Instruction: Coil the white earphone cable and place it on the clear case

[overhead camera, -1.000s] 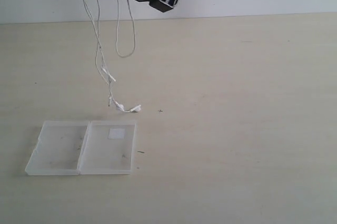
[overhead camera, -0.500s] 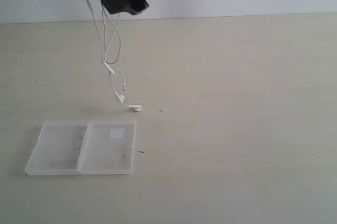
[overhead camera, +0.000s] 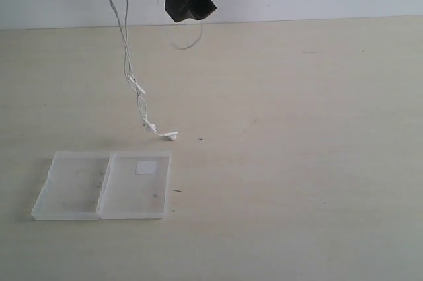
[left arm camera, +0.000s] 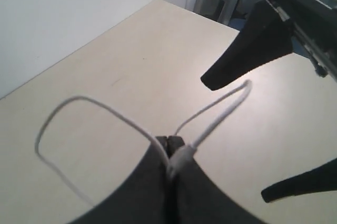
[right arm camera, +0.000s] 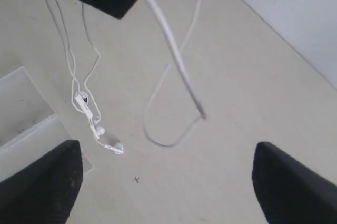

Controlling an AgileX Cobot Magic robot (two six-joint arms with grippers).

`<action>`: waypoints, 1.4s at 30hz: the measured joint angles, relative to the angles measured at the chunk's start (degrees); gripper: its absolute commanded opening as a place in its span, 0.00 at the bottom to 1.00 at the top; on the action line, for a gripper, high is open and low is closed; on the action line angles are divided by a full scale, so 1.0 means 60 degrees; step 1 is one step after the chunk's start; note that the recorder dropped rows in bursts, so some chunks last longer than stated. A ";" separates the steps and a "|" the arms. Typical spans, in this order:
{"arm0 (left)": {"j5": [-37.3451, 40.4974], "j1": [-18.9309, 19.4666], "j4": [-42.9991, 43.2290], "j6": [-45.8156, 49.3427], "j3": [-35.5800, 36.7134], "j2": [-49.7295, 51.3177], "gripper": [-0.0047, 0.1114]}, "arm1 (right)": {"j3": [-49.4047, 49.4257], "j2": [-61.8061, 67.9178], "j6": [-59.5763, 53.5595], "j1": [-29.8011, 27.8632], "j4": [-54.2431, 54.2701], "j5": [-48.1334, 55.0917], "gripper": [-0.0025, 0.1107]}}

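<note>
The pale surface (overhead camera: pixel 297 162) holds the clear case (overhead camera: pixel 73 188), lying open in 2 halves. The right pincer (right arm camera: pixel 163 150) is spread wide and holds nothing. The left pincer (left arm camera: pixel 169 142) is clenched on the white earphone cable (overhead camera: pixel 125 63), which hangs down to the surface near the case. The case's white sticker (overhead camera: pixel 145 166) is too small to read.

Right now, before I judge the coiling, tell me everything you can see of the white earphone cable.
The white earphone cable is a very thin, limp white wire, not coiled. The shut left hand pinches it high up; strands hang down past a small inline remote to the earbuds, the lowest seemingly resting on the table, short of the clear case. Another loop hangs within the open right hand, ungripped.
</note>
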 measured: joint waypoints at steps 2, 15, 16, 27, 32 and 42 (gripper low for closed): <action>-0.0060 0.0000 0.0000 -0.0183 0.0000 0.0000 0.04 | 0.0041 -0.0041 -0.0010 0.0000 0.0138 -0.0348 0.71; -0.0298 0.0000 -0.0279 -0.0917 0.0000 -0.0145 0.04 | 0.1662 -0.1057 -0.0011 0.0000 0.1419 -0.2827 0.61; -0.0297 0.0000 -0.0302 -0.0917 0.0000 -0.0169 0.04 | 0.1722 -0.1103 -0.0011 0.0000 0.1438 -0.2827 0.61; -0.0506 0.0000 -0.0598 -0.0960 0.0000 -0.0247 0.04 | 0.1743 -0.1577 0.0046 0.0000 0.2098 -0.3028 0.61; -0.0506 0.0000 -0.0641 -0.0979 0.0000 -0.0247 0.04 | 0.1743 -0.1518 0.0130 0.0000 0.2254 -0.3028 0.61; -0.1036 0.0000 -0.0720 -0.1357 0.0000 -0.0274 0.04 | 0.1743 -0.1406 0.1698 0.0000 0.1177 -0.3088 0.64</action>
